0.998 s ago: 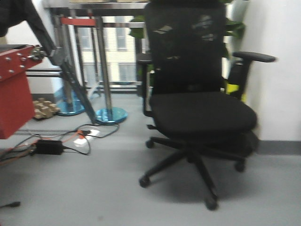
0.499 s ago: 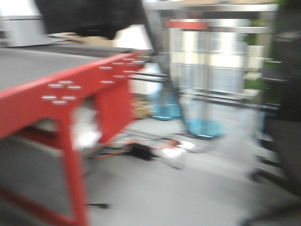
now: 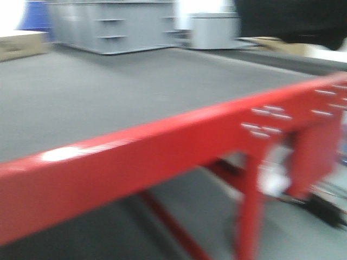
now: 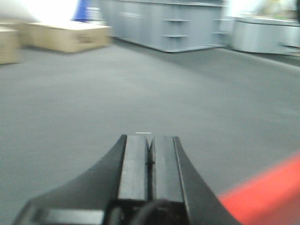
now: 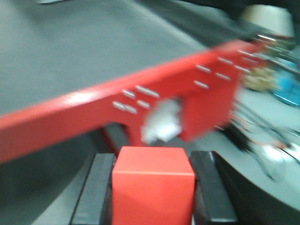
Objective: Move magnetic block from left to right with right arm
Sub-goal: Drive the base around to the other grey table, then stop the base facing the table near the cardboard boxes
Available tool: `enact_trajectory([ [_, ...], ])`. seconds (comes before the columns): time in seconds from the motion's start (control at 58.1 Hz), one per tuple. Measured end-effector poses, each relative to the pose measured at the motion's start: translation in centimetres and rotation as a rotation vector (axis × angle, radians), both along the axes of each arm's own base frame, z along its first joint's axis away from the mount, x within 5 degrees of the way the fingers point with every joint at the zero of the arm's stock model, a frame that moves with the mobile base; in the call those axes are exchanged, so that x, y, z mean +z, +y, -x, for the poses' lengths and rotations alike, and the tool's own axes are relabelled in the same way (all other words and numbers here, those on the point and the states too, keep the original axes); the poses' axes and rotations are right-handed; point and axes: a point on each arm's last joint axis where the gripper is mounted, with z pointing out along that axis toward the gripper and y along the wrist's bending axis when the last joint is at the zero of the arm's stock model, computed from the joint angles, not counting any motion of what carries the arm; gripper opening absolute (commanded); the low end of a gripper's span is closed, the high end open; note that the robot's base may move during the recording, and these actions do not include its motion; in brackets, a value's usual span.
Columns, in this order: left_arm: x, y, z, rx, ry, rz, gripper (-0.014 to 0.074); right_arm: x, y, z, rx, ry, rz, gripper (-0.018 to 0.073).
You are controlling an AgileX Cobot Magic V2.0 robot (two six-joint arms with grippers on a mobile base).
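Two arms, one loaded: right gripper (image 5: 153,199) clamped on the magnetic block (image 5: 153,183), cube seated between both fingers (image 5: 96,190), not resting on anything. Just ahead of it, red table frame (image 5: 89,112); beyond that, grey tabletop (image 5: 56,42). Meanwhile left gripper (image 4: 149,161) pressed closed, empty, over the tabletop. Views blurred. Judged: carry step in hand. Next: bring block over the table's right side, lower, let go.
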Motion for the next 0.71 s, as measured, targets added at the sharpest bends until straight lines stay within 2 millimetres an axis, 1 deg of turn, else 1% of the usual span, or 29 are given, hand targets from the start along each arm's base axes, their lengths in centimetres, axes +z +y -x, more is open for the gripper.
enact_trajectory([
  [0.706, 0.0, 0.0, 0.0, 0.0, 0.0, 0.0, -0.0126, 0.0, 0.0, 0.0, 0.0, 0.0, 0.0, 0.0193],
])
